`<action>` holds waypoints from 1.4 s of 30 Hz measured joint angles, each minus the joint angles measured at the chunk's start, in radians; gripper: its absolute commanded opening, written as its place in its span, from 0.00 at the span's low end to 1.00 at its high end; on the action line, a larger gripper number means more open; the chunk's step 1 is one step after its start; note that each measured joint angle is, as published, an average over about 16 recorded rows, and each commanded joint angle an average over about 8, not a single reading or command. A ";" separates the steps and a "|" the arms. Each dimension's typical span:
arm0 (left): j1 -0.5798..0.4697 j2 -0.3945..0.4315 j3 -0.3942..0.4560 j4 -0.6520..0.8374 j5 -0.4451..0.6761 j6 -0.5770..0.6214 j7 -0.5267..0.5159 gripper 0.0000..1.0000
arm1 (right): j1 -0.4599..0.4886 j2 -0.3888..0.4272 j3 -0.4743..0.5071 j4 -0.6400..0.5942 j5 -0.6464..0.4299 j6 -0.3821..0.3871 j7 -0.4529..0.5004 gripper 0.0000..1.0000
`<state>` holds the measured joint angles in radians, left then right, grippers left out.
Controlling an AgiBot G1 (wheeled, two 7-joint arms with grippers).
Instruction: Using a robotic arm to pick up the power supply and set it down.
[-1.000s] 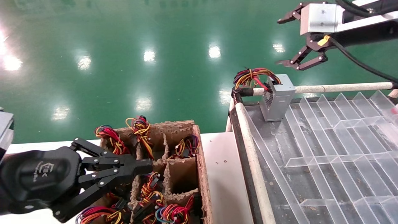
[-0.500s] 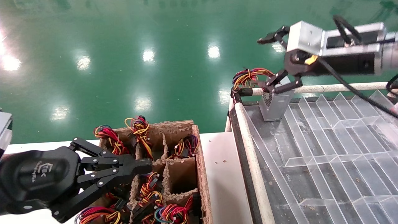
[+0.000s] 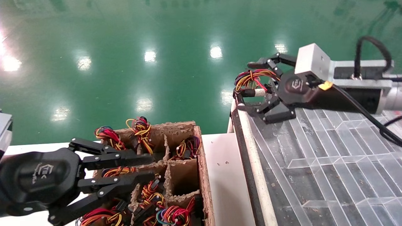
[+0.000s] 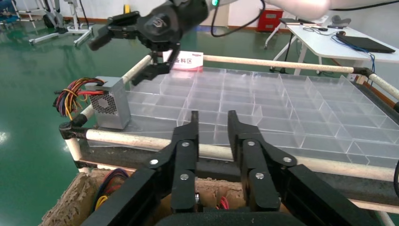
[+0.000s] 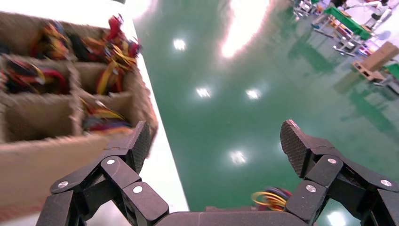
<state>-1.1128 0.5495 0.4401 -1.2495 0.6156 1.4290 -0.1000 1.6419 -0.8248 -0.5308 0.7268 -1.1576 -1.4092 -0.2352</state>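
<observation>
The small silver-grey metal power supply [image 4: 111, 102], perforated vent face showing, stands in the far left corner compartment of the clear acrylic divider tray [image 3: 329, 150], at centre left of the left wrist view. Its bundle of red, yellow, orange and black wires [image 3: 252, 77] overhangs the white tube rail [image 3: 251, 147] at the tray's edge, above the green floor [image 3: 141, 47]. In the head view the box itself is hidden behind the right end effector [image 3: 258, 87], upper right of frame, whose fingers are spread wide on either side of the corner. The left end effector [image 3: 147, 168], lower left, hovers with fingers narrowly parted over the brown pulp-cardboard divided box [image 3: 205, 175] of wired units on the white worktop [image 3: 221, 175]. A bare strip of worktop separates box and tray.
</observation>
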 measured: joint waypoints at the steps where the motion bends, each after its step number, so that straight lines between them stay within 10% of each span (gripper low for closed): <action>1: 0.000 0.000 0.000 0.000 0.000 0.000 0.000 1.00 | -0.019 0.007 0.008 0.019 0.014 -0.003 0.014 1.00; 28: 0.000 0.000 0.000 0.000 0.000 0.000 0.000 1.00 | -0.522 0.196 0.231 0.513 0.393 -0.080 0.386 1.00; 42: 0.000 0.000 0.000 0.000 0.000 0.000 0.000 1.00 | -0.593 0.223 0.263 0.581 0.447 -0.091 0.433 1.00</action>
<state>-1.1126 0.5494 0.4400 -1.2492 0.6154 1.4288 -0.1000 1.0487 -0.6022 -0.2682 1.3073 -0.7108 -1.4999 0.1982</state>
